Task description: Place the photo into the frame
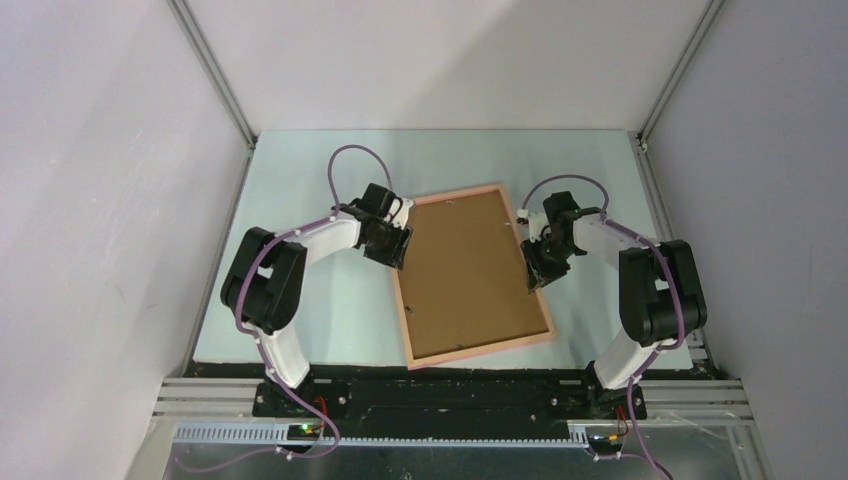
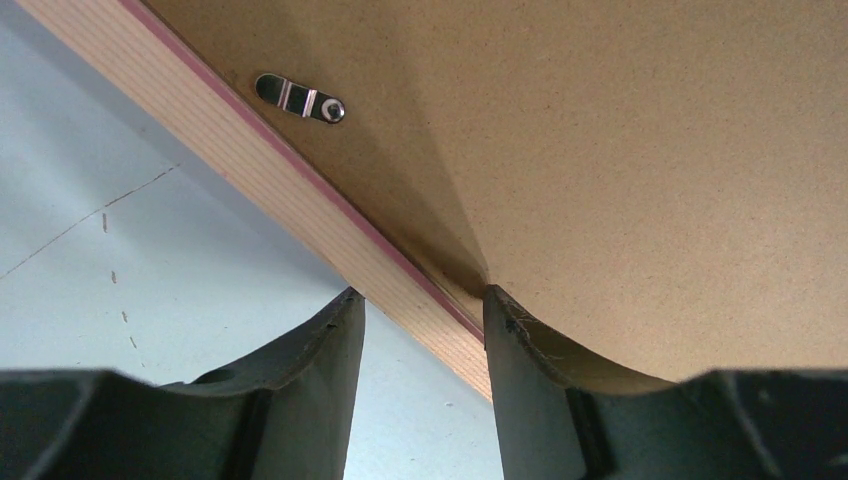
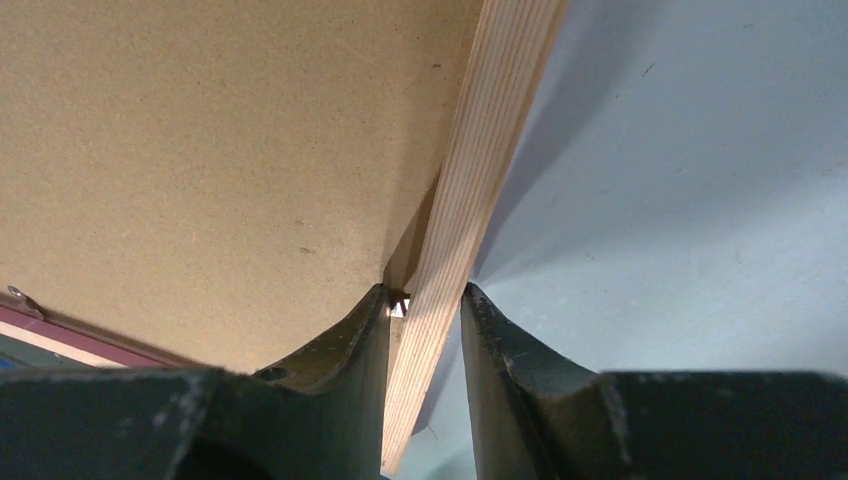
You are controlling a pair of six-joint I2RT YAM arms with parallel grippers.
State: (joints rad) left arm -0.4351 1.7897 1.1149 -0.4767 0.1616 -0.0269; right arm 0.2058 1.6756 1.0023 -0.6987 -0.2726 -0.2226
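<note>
Brown backing board (image 1: 470,270) fills the frame (image 1: 480,349); your left gripper (image 2: 420,300) and right gripper (image 3: 425,290) pinch its side rails, the right one pressing a metal tab, so keep the frame steady.

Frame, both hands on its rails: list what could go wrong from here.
The backing board lies flat beside the inner finger of the left hand; if pushed, it might crease or pop out of the frame.
The right hand pinches only a thin rail, so a hard press could twist it.
The photo shows in no view; its seating is unchecked.
</note>
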